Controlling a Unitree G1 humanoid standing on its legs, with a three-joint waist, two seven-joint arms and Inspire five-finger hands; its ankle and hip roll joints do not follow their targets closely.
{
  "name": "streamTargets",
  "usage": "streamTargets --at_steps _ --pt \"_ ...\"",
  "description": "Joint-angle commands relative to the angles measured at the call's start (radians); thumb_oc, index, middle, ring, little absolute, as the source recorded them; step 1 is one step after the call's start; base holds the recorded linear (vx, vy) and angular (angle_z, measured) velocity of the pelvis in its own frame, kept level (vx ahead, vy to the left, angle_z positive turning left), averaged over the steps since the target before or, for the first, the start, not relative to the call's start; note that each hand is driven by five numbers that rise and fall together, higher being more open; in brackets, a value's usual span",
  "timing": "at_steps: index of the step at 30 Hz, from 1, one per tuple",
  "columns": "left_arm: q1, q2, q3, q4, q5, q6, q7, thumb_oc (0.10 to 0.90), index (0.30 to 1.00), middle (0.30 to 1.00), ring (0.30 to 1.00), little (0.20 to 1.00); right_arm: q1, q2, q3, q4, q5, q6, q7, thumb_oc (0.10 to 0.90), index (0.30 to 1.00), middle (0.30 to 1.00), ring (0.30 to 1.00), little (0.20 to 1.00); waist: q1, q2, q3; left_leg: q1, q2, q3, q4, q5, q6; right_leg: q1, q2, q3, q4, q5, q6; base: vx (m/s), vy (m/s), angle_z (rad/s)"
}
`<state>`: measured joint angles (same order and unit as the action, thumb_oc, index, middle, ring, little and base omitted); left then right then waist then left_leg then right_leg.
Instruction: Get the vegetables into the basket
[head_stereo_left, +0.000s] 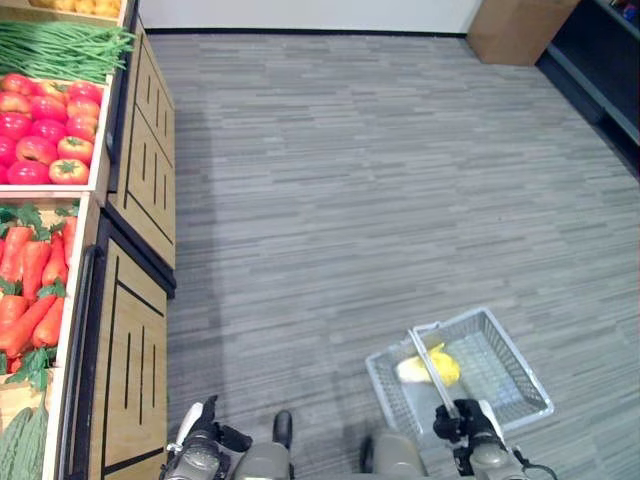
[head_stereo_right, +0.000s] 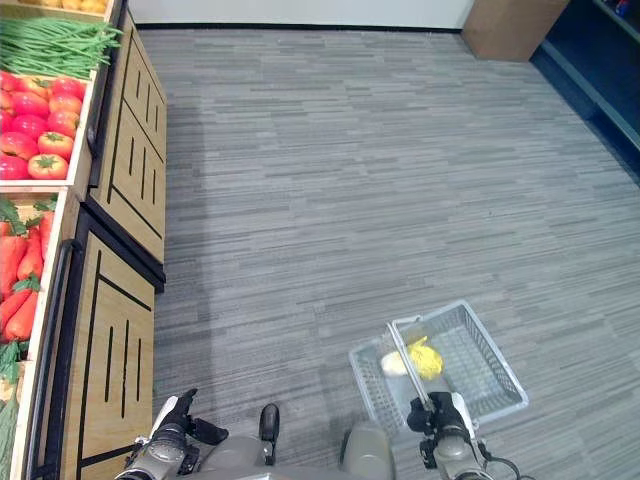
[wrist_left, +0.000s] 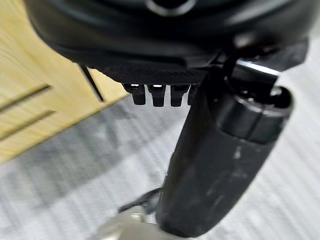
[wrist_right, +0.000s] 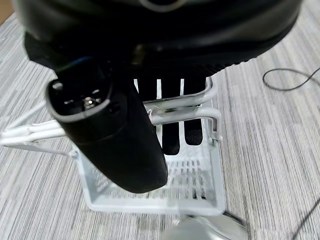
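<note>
My right hand (wrist_right: 150, 115) grips the basket (head_stereo_left: 500, 370) handle; left hand (wrist_left: 165, 90) hangs open, empty. Keep basket level approaching the carrots (head_stereo_left: 30, 290).

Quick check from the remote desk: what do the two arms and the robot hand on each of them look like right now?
Both arms are silver-grey, rounded at the wrist. The left robot hand is dark with a white cover on its back. The right robot hand is dark too, with white along its back; up close its thumb is a thick, glossy black cylinder beside a row of slim black fingers.

grey plank floor (head_stereo_left: 380, 180) | wooden display stand (head_stereo_left: 140, 160) | brown box (head_stereo_left: 515, 28), far right corner
</note>
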<state>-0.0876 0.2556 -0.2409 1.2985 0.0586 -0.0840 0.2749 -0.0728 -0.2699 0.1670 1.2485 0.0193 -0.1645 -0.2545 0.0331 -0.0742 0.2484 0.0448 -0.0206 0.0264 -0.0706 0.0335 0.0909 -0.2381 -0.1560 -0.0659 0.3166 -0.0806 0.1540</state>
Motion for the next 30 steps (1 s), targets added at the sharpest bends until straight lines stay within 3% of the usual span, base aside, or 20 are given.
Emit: streamTargets --at_steps 1,5,8,13,14,16,19,21,23,24,26,28,30 --pt "0.005 -0.011 0.011 -0.012 0.041 -0.015 0.007 0.900 1.000 1.000 1.000 1.000 -0.012 -0.061 0.003 -0.012 0.051 -0.011 -0.018 0.400 0.300 0.300 0.300 0.300 -0.028 0.005 0.050 0.003 0.017 -0.057 0.080 -0.099 -0.083 0.023 0.012 0.013 -0.201 0.176 0.038 0.43 -0.184 0.52" --pt "0.016 -0.022 0.022 -0.002 0.037 -0.018 0.001 0.900 1.000 1.000 1.000 1.000 -0.003 -0.068 0.000 -0.008 0.034 -0.005 -0.017 0.400 0.300 0.300 0.300 0.300 -0.045 0.000 0.046 0.055 0.022 -0.093 0.103 -0.147 -0.104 0.008 0.009 0.009 -0.257 0.212 0.052 0.29 -0.142 0.55" --pt "0.042 -0.036 0.040 0.018 0.024 -0.015 0.002 0.900 1.000 1.000 1.000 1.000 0.019 -0.078 0.001 0.011 0.023 -0.005 -0.010 0.400 0.300 0.300 0.300 0.300 -0.041 0.004 0.004 0.091 0.057 -0.117 0.110 -0.166 -0.132 0.046 0.031 -0.023 -0.232 0.184 0.018 0.35 -0.298 0.51" --pt "0.049 -0.039 0.055 0.024 0.004 -0.012 0.009 0.900 1.000 1.000 1.000 1.000 0.032 -0.099 -0.006 0.002 0.031 -0.015 -0.009 0.400 0.300 0.300 0.300 0.300 -0.047 0.020 -0.012 0.084 0.112 -0.157 0.134 -0.115 -0.171 0.058 0.061 -0.058 -0.189 0.127 -0.020 0.17 -0.219 0.28" --pt "0.043 -0.040 0.058 0.020 -0.008 -0.010 0.012 0.900 1.000 1.000 1.000 1.000 0.038 -0.117 -0.006 -0.006 0.030 -0.018 -0.009 0.400 0.300 0.300 0.300 0.300 -0.053 0.026 -0.013 0.060 0.129 -0.153 0.187 -0.082 -0.189 0.070 0.068 -0.073 -0.176 0.097 -0.039 0.22 -0.272 0.22" --pt "0.027 -0.044 0.049 0.000 -0.021 -0.012 0.014 0.900 1.000 1.000 1.000 1.000 0.042 -0.140 -0.025 -0.002 0.043 -0.019 -0.017 0.400 0.300 0.300 0.300 0.300 -0.058 0.023 0.007 -0.035 0.134 -0.077 0.324 -0.019 -0.202 0.121 0.056 -0.112 -0.194 0.071 -0.068 0.17 -0.258 0.73" --pt "0.010 -0.040 0.042 -0.010 -0.027 -0.012 0.019 0.900 1.000 1.000 1.000 1.000 0.051 -0.144 -0.036 -0.003 0.051 -0.018 -0.024 0.400 0.300 0.300 0.300 0.300 -0.055 0.018 0.026 -0.099 0.144 -0.019 0.351 0.005 -0.201 0.166 0.048 -0.134 -0.216 0.058 -0.075 0.09 -0.149 0.69" --pt "0.003 -0.041 0.029 -0.035 -0.017 -0.011 0.029 0.900 1.000 1.000 1.000 1.000 0.059 -0.151 -0.050 0.004 0.061 -0.015 -0.030 0.400 0.300 0.300 0.300 0.300 -0.053 0.026 0.032 -0.172 0.136 0.066 0.259 -0.008 -0.186 0.206 0.040 -0.173 -0.256 0.049 -0.067 0.14 -0.050 0.58" --pt "0.007 -0.046 0.023 -0.046 -0.014 -0.010 0.030 0.900 1.000 1.000 1.000 1.000 0.058 -0.155 -0.054 0.006 0.061 -0.013 -0.033 0.400 0.300 0.300 0.300 0.300 -0.050 0.031 0.030 -0.190 0.135 0.080 0.221 0.007 -0.183 0.215 0.040 -0.177 -0.263 0.045 -0.065 0.20 0.047 0.68" --pt "0.009 -0.043 0.028 -0.022 0.001 -0.007 0.036 0.900 1.000 1.000 1.000 1.000 0.063 -0.149 -0.051 0.002 0.050 -0.013 -0.036 0.400 0.300 0.300 0.300 0.300 -0.045 0.045 0.021 -0.239 0.166 0.153 0.127 0.101 -0.200 0.255 0.060 -0.184 -0.268 0.018 -0.065 0.35 0.087 0.16" --pt "0.021 -0.039 0.033 -0.015 0.012 -0.004 0.040 0.900 1.000 1.000 1.000 1.000 0.063 -0.144 -0.043 0.005 0.041 -0.013 -0.036 0.400 0.300 0.300 0.300 0.300 -0.024 0.046 0.018 -0.248 0.177 0.158 0.085 0.141 -0.208 0.286 0.073 -0.177 -0.262 -0.004 -0.063 0.42 0.131 -0.13" --pt "0.047 -0.033 0.049 0.004 0.020 -0.001 0.037 0.900 1.000 1.000 1.000 1.000 0.072 -0.128 -0.042 0.012 0.023 -0.007 -0.030 0.400 0.300 0.300 0.300 0.300 -0.014 0.036 -0.008 -0.201 0.176 0.186 0.055 0.130 -0.193 0.337 0.061 -0.160 -0.256 -0.031 -0.045 0.49 0.276 -0.48" --pt "0.048 -0.022 0.039 0.005 0.046 -0.002 0.037 0.900 1.000 1.000 1.000 1.000 0.067 -0.108 -0.039 0.019 0.016 -0.001 -0.028 0.400 0.300 0.300 0.300 0.300 -0.006 0.009 -0.021 -0.188 0.144 0.207 0.090 0.072 -0.156 0.353 0.010 -0.143 -0.224 -0.022 -0.011 0.45 0.443 -0.41"
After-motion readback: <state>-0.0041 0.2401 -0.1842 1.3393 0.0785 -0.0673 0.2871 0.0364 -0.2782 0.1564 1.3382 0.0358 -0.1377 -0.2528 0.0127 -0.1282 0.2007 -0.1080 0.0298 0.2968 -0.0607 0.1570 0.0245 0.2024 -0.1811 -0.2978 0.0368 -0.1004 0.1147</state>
